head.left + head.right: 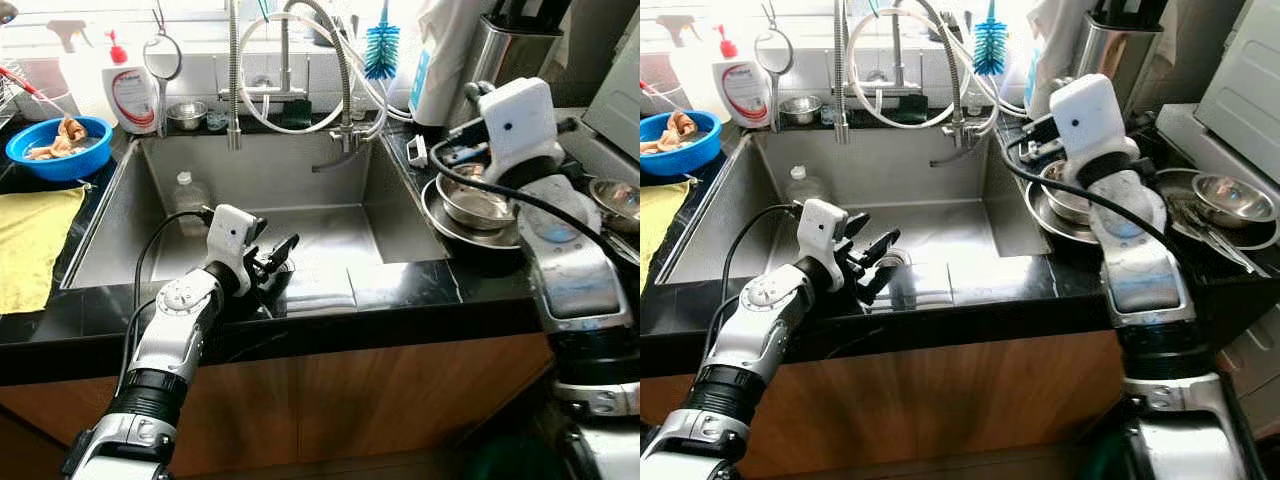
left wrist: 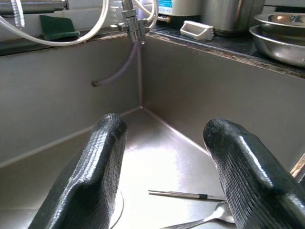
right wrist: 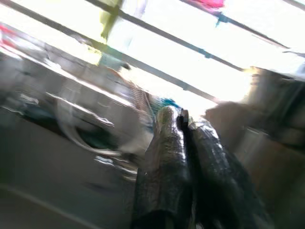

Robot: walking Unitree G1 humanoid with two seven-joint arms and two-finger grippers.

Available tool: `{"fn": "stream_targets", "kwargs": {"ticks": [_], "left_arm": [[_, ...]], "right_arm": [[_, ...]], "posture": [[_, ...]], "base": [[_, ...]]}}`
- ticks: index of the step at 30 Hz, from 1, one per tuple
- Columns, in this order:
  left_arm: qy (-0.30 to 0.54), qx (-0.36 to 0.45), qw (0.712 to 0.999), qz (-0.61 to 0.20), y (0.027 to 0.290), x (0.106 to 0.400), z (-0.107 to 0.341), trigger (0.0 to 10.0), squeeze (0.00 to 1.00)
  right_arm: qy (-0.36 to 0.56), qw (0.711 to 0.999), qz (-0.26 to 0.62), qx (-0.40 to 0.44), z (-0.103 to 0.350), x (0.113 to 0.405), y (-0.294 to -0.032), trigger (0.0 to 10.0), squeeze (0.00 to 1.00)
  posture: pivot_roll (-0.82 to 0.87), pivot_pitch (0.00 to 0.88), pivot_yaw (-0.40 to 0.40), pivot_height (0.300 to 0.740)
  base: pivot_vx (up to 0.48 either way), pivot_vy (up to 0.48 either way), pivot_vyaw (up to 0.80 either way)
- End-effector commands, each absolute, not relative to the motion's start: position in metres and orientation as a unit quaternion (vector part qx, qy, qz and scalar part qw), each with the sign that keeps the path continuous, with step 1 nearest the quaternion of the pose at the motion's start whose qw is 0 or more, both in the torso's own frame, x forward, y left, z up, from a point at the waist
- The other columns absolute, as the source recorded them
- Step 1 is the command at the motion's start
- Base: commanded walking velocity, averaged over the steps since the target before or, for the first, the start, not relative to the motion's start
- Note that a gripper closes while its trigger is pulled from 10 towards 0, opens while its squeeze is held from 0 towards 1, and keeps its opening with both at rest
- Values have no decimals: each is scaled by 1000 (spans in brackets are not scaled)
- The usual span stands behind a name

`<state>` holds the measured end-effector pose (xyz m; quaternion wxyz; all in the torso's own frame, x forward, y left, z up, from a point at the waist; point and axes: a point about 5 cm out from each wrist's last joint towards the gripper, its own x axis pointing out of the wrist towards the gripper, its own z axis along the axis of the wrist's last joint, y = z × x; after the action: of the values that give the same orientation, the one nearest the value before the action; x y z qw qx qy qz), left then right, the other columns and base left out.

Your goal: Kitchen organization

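My left gripper [image 1: 280,255] hangs open just inside the front of the steel sink [image 1: 300,170], high over its floor. In the left wrist view, its two black fingers [image 2: 90,176] stand wide apart with nothing between them. Beyond them a spoon [image 2: 209,219] and a thin metal rod [image 2: 186,195] lie on the sink floor. My right arm reaches over stacked steel bowls [image 1: 470,205] on a plate [image 1: 450,228] on the counter right of the sink. The right gripper [image 3: 183,121] is shut, its fingers pressed together in a blurred wrist view.
A clear plastic bottle [image 1: 188,192] stands in the sink's left part. A blue bowl [image 1: 60,150] with food scraps and a yellow cloth [image 1: 30,240] lie on the left counter. A soap bottle [image 1: 130,95], taps with hoses, blue brush [image 1: 381,48] and knife block [image 1: 510,45] line the back. Another steel bowl [image 1: 1230,198] sits far right.
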<state>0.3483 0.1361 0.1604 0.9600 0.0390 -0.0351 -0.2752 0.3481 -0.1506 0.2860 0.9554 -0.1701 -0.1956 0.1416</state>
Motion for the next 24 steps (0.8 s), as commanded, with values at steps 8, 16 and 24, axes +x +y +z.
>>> {"fn": "stream_targets", "kwargs": {"ticks": [8,16,24], "left_arm": [[-49,37,960,-273,137,348,167,10000,0],[-49,38,960,-272,137,348,167,10000,0],[-46,41,960,-274,136,347,165,10000,0]], "right_arm": [[-170,943,286,-29,265,334,-126,10000,0],[-129,953,275,19,240,341,-141,10000,0],[-74,969,227,59,210,349,-158,10000,0]], "posture": [[46,0,-65,740],[48,0,-66,740],[46,0,-64,740]], "base": [[0,0,0],[0,0,0],[0,0,0]]}}
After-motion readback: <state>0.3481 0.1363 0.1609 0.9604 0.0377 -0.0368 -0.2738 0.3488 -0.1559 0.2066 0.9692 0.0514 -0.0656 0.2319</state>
